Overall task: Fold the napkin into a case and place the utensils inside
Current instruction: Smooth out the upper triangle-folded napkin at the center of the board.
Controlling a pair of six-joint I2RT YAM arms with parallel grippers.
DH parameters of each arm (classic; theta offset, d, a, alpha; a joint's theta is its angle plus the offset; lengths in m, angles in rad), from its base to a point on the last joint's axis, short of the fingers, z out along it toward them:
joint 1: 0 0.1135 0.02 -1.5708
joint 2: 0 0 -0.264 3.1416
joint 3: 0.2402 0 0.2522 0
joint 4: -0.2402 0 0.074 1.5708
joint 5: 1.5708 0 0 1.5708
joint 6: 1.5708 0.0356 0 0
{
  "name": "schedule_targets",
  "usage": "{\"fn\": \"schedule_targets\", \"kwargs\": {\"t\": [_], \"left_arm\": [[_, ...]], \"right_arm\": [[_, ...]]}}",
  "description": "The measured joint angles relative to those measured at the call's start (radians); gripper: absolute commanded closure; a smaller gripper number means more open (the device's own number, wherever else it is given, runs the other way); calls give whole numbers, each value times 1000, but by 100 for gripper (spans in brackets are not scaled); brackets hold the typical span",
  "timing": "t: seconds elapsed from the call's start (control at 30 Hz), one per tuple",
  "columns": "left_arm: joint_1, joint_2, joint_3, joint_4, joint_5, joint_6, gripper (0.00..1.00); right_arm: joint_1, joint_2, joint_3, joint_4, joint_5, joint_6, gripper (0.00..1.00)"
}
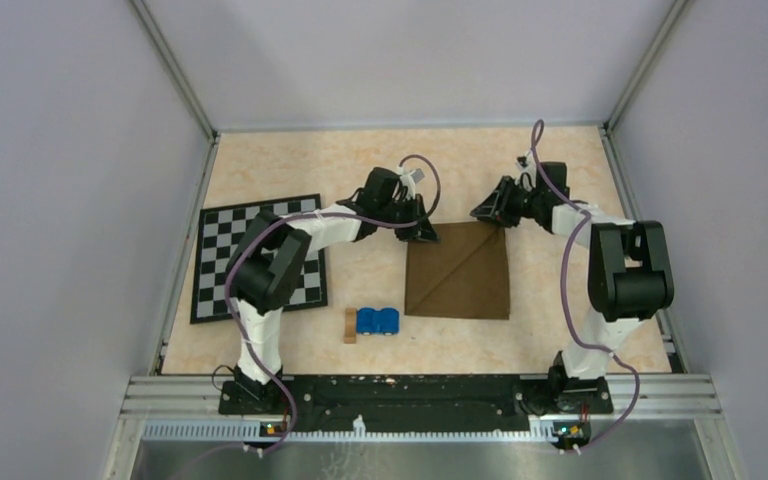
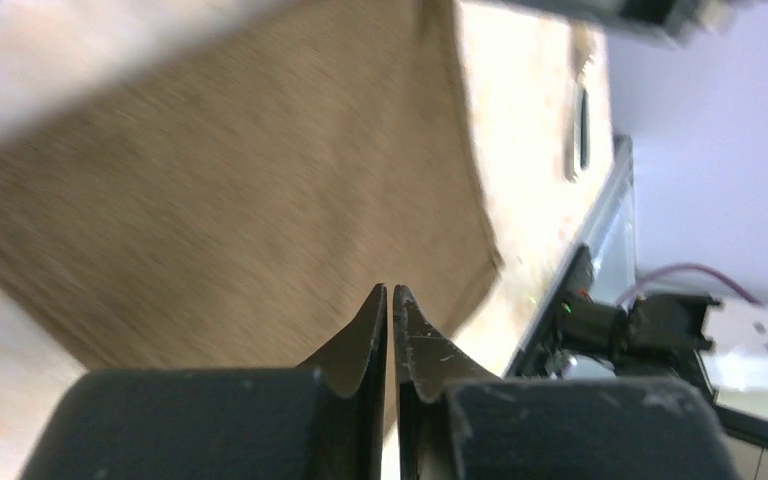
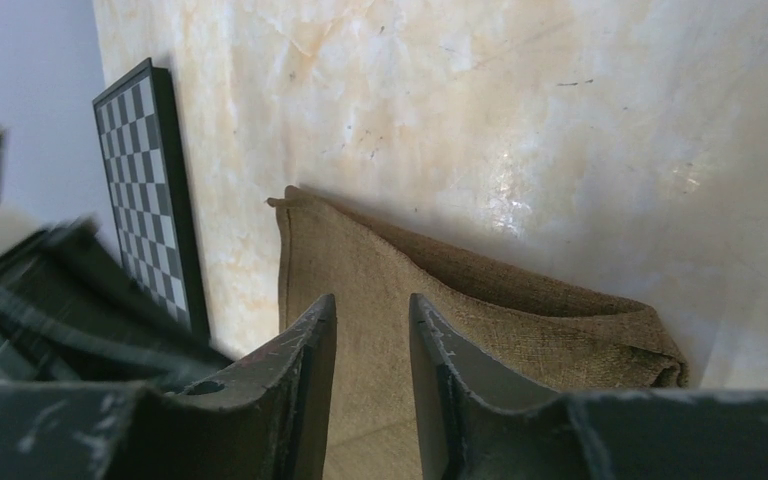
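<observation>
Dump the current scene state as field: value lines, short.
napkin: lies square on the table, diagonal line across it, not yet a case
left gripper: at the napkin's far-left corner, jaws all but shut; grip on cloth unclear
right gripper: at the far-right corner, jaws apart over the cloth
checkered mat: left of the napkin, partly under the left arm
blue object: near edge, left of the napkin
wooden block: beside the blue object, on its mat side

Overhead view from behind; both wrist views close over the napkin (image 1: 458, 270)
</observation>
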Motion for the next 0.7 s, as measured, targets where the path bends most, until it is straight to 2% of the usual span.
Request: {"fn": "schedule_targets", "kwargs": {"t": [0.2, 0.37, 0.53, 0.7], "left_arm": [[77, 218, 126, -1, -6, 7, 96], [103, 255, 153, 8, -6, 6, 100], [103, 264, 159, 18, -48, -5, 100], [105, 259, 111, 88, -50, -46, 100]], "right_arm": [[0, 7, -27, 24, -22, 6, 74], [0, 21, -46, 27, -37, 4, 76], [-6, 50, -47, 27, -26, -5, 69], [-23, 71, -46, 3, 55, -38, 63]]}}
